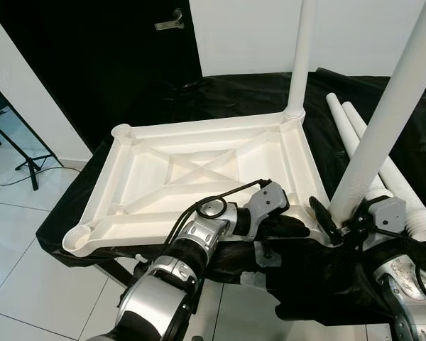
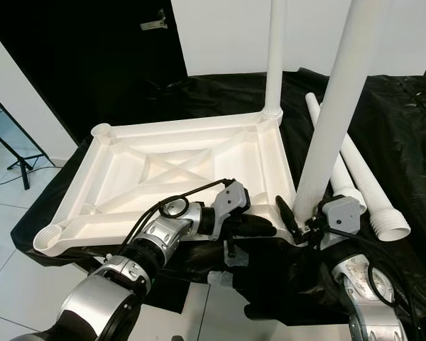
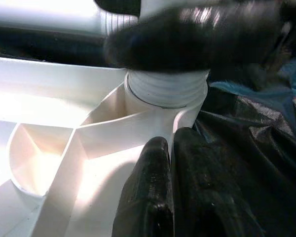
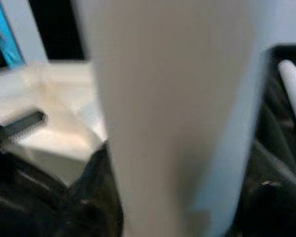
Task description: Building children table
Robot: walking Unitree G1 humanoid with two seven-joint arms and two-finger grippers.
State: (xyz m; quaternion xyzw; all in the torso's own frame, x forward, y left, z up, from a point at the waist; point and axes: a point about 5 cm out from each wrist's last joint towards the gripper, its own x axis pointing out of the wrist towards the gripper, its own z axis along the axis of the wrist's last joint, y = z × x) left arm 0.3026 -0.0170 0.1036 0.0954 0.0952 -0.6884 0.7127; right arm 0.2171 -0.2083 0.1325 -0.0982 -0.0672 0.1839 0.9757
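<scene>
A white moulded plastic tabletop [image 1: 199, 170], ribbed underside up, lies on a black plastic sheet [image 1: 383, 121] draped over a low surface. A long white plastic tube leg [image 1: 302, 57] stands upright in its far right corner socket. A second white tube leg [image 1: 390, 106] stands tilted at the near right corner, its threaded end seated in that socket, as the left wrist view shows. The right gripper [image 1: 341, 222] clasps this leg low down, black fingers closed around it. The left gripper [image 1: 287, 227] rests at the tabletop's near edge just beside the same corner, its fingers [image 3: 153, 197] drawn close together against the rim. Two more white tube legs [image 2: 355, 170] lie side by side on the sheet, right of the tabletop
</scene>
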